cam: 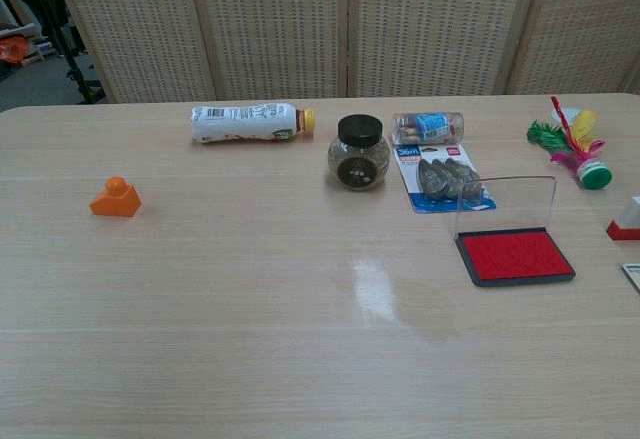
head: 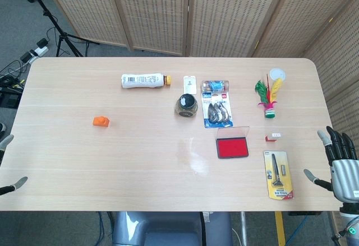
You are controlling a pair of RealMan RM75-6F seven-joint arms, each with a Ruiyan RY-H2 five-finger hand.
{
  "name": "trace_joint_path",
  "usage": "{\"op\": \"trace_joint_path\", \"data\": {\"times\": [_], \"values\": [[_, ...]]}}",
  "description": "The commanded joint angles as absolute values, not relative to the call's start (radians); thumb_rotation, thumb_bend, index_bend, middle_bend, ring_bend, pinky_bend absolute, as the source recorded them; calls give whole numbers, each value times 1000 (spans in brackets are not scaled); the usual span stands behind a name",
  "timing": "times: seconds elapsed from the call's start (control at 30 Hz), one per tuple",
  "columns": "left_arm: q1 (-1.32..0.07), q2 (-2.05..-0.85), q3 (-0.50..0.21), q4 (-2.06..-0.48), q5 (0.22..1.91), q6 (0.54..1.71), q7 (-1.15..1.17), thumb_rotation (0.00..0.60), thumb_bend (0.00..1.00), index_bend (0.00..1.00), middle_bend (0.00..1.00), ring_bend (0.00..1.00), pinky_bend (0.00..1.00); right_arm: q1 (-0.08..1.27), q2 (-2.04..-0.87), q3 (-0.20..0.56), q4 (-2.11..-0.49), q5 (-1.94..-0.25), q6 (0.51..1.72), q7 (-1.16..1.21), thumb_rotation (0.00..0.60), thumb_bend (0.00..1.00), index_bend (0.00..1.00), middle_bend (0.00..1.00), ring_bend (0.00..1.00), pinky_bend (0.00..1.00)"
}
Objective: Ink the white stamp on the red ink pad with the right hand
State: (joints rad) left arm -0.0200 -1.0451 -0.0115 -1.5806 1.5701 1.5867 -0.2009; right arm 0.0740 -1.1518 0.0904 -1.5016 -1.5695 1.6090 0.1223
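The red ink pad (head: 232,148) lies open on the table right of centre, its clear lid standing up behind it; it shows in the chest view too (cam: 515,256). The small white stamp (head: 272,137) with a red base stands just right of the pad, cut by the frame edge in the chest view (cam: 627,218). My right hand (head: 340,165) hangs off the table's right edge, fingers spread, holding nothing, well right of the stamp. Only fingertips of my left hand (head: 7,165) show at the left edge, apart and empty.
A carded tool pack (head: 277,174) lies in front of the stamp. A feather shuttlecock (head: 267,97), a blue clip pack (head: 217,111), a small tube (head: 215,85), a dark jar (head: 185,106), a white bottle (head: 145,80) and an orange block (head: 101,121) lie across the table.
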Motion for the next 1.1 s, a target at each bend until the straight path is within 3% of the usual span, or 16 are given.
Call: {"op": "trace_joint_path", "data": {"times": [0.03, 0.4, 0.43, 0.5, 0.53, 0.57, 0.63, 0.67, 0.73, 0.87, 0.97, 1.1], "values": [[-19, -1044, -12, -1580, 1569, 1587, -203, 600, 0, 0, 0, 0, 0, 74, -1151, 90, -1501, -1570, 1609, 123, 600, 0, 3, 0, 0, 0], [-21, -1044, -14, -1583, 1566, 1583, -198, 600, 0, 0, 0, 0, 0, 86, -1147, 97, -1483, -1560, 1585, 152, 600, 0, 2, 0, 0, 0], [-21, -1045, -16, -1583, 1563, 1582, -196, 600, 0, 0, 0, 0, 0, 93, -1145, 105, -1473, -1555, 1577, 169, 600, 0, 3, 22, 8, 0], [-22, -1045, -18, -1585, 1558, 1578, -194, 600, 0, 0, 0, 0, 0, 106, -1144, 119, -1450, -1547, 1569, 173, 600, 0, 2, 166, 145, 33], [-24, -1043, -20, -1587, 1554, 1576, -194, 600, 0, 0, 0, 0, 0, 120, -1147, 131, -1426, -1544, 1561, 168, 600, 0, 1, 318, 301, 149], [-24, -1043, -21, -1588, 1552, 1574, -194, 600, 0, 0, 0, 0, 0, 130, -1148, 138, -1410, -1541, 1553, 163, 600, 0, 0, 474, 476, 343], [-26, -1042, -26, -1591, 1544, 1572, -193, 600, 0, 0, 0, 0, 0, 158, -1148, 150, -1376, -1540, 1523, 155, 600, 0, 0, 676, 695, 679], [-26, -1042, -29, -1592, 1538, 1571, -189, 600, 0, 0, 0, 0, 0, 173, -1148, 154, -1362, -1539, 1505, 154, 600, 0, 0, 751, 785, 810], [-29, -1043, -33, -1595, 1526, 1563, -183, 600, 0, 0, 0, 0, 0, 206, -1146, 157, -1342, -1537, 1450, 168, 600, 0, 0, 833, 892, 945], [-34, -1042, -35, -1601, 1519, 1551, -177, 600, 0, 0, 0, 0, 0, 282, -1142, 155, -1316, -1527, 1314, 186, 600, 0, 3, 944, 1000, 1000], [-35, -1039, -35, -1602, 1517, 1546, -180, 600, 0, 0, 0, 0, 0, 356, -1131, 148, -1328, -1487, 1140, 225, 600, 0, 61, 966, 1000, 1000], [-38, -1037, -36, -1601, 1514, 1538, -185, 600, 0, 0, 0, 0, 0, 417, -1169, 147, -1283, -1446, 1026, 185, 600, 0, 137, 973, 1000, 1000]]}}
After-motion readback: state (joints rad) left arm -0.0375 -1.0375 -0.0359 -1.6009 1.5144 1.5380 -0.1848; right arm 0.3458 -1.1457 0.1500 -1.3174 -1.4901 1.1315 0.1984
